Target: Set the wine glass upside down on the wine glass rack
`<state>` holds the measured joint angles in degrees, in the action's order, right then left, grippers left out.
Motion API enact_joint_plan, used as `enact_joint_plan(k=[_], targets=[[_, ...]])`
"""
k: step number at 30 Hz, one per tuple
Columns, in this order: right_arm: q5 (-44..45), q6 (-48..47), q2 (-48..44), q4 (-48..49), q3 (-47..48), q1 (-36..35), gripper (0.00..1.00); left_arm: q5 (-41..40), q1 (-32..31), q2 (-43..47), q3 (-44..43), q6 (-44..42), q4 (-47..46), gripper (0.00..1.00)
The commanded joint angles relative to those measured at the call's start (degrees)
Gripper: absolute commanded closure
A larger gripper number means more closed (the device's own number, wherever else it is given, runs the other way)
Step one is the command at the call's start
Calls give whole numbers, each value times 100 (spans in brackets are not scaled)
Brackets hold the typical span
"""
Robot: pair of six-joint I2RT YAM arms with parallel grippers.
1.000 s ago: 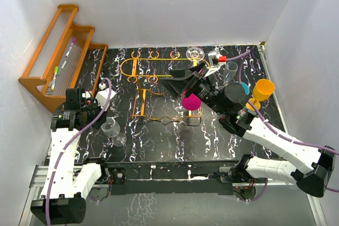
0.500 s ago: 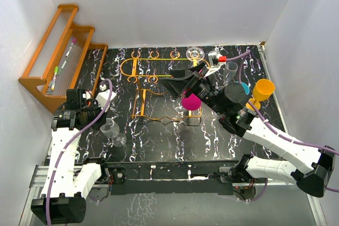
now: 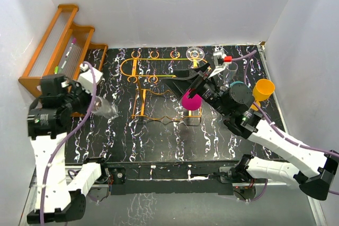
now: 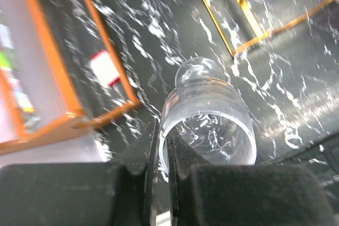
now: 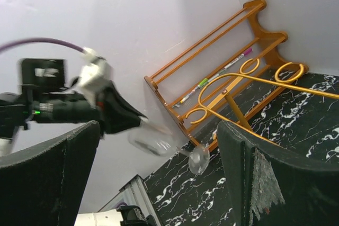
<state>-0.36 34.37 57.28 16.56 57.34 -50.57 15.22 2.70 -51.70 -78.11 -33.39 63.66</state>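
The matte black left fingers (image 4: 132, 178) pinch the thin rim of the clear wine glass (image 4: 212, 115). Its ribbed cylindrical bowl and round foot reach past their tips, above the white-veined black counter (image 3: 175, 136). The gold wire wine glass rack (image 3: 142, 99) stands farther beyond them. The padded right fingers (image 5: 53, 178) gape wide and empty.

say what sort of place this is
Probably a robot lab cell: white panel walls box in a black marbled table, the left arm and right arm are bolted at its edge, the wine glass rack looks staged.

wine glass (image 4: 206, 104): clear, glossy | wine glass rack (image 3: 143, 104): metal wire | tabletop (image 3: 175, 136): glossy marble-look | stepped rack (image 3: 68, 9): wood
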Motion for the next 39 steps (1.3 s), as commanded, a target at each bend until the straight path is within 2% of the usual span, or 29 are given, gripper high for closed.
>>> enact_joint_plan(k=[1, 3, 6, 13, 16, 21, 22, 24, 28, 30, 32, 36, 39], targets=[[251, -155, -226, -140, 295, -1, 3, -177, 20, 34, -1342, -18, 215, 100], [316, -167, -305, -165, 293, -6, 3, -315, 17, 15, -1791, 4, 112, 100], [301, -85, -307, -15, 313, -2, 2, -386, 15, 296, -2064, 136, -684, 100], [-519, 515, 496, 382, 1069, -2, 2, -239, 27, 1341, -1237, 175, -4600, 100], [-1201, 1403, 1080, 974, 1471, -4, 3, -172, 20, 1650, -568, 437, -6269, 100], [-1951, 3111, 2028, 2608, 1900, -17, 11, 318, 23, 2418, 1354, 1141, -9404, 100], [-1992, 3314, 2191, 2855, 2008, -47, 12, 408, 22, 2488, 1627, 1415, -10038, 100], [-1996, 3569, 2494, 3111, 2253, -136, 14, 453, 20, 2569, 2007, 1849, -10712, 100], [-1804, 3566, 2925, 3398, 2674, -421, 16, 515, 22, 2611, 2802, 2463, -12132, 100], [-1518, 3434, 3023, 3547, 2733, -575, 19, 529, 20, 2627, 3082, 2828, -12646, 100], [-1080, 3257, 3025, 3693, 2643, -713, 22, 458, 21, 2647, 3205, 3077, -12775, 100], [-389, 3004, 3074, 4041, 2509, -840, 29, 219, -59, 2676, 3296, 3369, -12449, 100], [-99, 2951, 3201, 4458, 2490, -850, 35, 332, -112, 2716, 3316, 3536, -12189, 100]])
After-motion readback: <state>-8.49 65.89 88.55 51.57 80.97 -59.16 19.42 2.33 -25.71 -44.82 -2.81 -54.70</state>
